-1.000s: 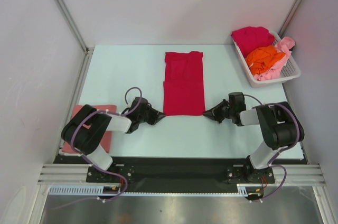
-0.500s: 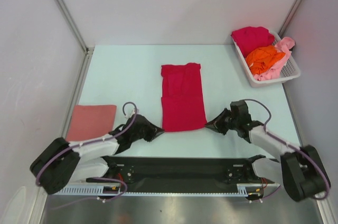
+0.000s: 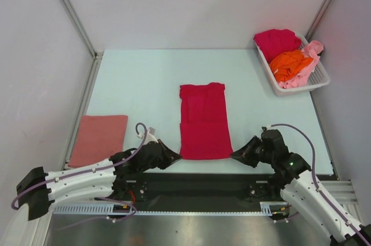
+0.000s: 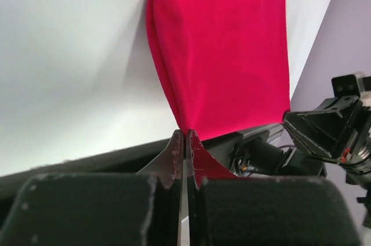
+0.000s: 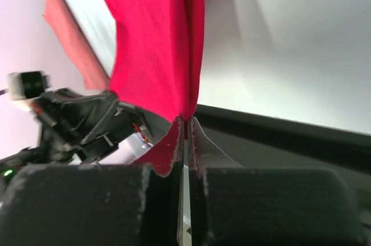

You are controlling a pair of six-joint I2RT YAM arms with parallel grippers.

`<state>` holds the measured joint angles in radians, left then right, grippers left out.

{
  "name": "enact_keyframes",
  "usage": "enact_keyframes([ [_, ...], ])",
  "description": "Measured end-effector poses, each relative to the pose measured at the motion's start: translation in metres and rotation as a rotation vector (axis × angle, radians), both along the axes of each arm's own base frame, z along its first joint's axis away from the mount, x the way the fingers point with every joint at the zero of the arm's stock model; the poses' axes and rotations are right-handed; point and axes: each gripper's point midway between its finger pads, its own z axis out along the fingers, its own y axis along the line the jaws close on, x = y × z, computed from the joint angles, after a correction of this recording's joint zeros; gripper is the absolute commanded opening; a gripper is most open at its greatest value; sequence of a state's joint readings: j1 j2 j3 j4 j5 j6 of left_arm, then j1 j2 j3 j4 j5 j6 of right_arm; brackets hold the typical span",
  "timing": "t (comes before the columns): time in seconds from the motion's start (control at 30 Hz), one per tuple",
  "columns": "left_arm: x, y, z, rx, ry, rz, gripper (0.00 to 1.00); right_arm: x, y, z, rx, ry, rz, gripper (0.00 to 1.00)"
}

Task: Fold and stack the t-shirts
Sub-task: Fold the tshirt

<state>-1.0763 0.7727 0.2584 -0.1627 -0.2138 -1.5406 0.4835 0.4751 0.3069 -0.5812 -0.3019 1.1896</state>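
1. At the middle of the worktop (image 3: 139,83): crimson t-shirt (image 3: 204,121), a narrow strip running near to far, its near end held up off the worktop by both grippers. No sleeves showing at the sides; near hem close to the worktop's near edge.
2. Left gripper (image 3: 174,156): clamped on the near left corner of that hem, with red cloth pinched between the tips in the wrist view. Right gripper (image 3: 235,155): clamped likewise on the near right corner.
3. Elsewhere: salmon t-shirt (image 3: 99,139) folded flat at the near left. Second crimson t-shirt (image 3: 277,42), orange t-shirt (image 3: 291,63) and light pink t-shirt (image 3: 310,54) heaped in the white basket (image 3: 295,88) at the far right.
4. Handling, by judgement: light and limp, with no stiffness of its own. Likely to sag between two held corners and drag on the worktop. Not fragile, hardly slippery.
5. Best taken at both hem corners, through every layer, and carried evenly toward the far end. Risk of a skewed fold if one corner slips or one side leads.
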Motion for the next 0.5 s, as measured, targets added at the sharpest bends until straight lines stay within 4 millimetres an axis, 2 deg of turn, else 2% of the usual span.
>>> enact_keyframes([
  [0.07, -0.002, -0.003, 0.007, 0.027, -0.013, -0.022, 0.00, -0.005, -0.003, 0.003, -0.021, 0.009, 0.013, 0.00],
  [0.17, 0.002, -0.010, 0.030, 0.062, -0.058, -0.049, 0.00, -0.008, -0.006, 0.013, -0.063, 0.018, 0.046, 0.00],
  [0.27, 0.020, -0.017, 0.068, 0.083, -0.137, -0.052, 0.00, 0.003, -0.003, 0.034, -0.097, 0.010, 0.078, 0.00],
  [0.33, 0.042, -0.017, 0.093, 0.088, -0.184, -0.026, 0.00, 0.022, 0.000, 0.053, -0.104, -0.002, 0.089, 0.00],
  [0.4, 0.073, -0.010, 0.112, 0.099, -0.224, 0.021, 0.00, 0.051, 0.002, 0.074, -0.096, -0.023, 0.084, 0.00],
  [0.5, 0.124, 0.002, 0.122, 0.141, -0.242, 0.078, 0.00, 0.097, 0.006, 0.089, -0.083, -0.037, 0.096, 0.00],
])
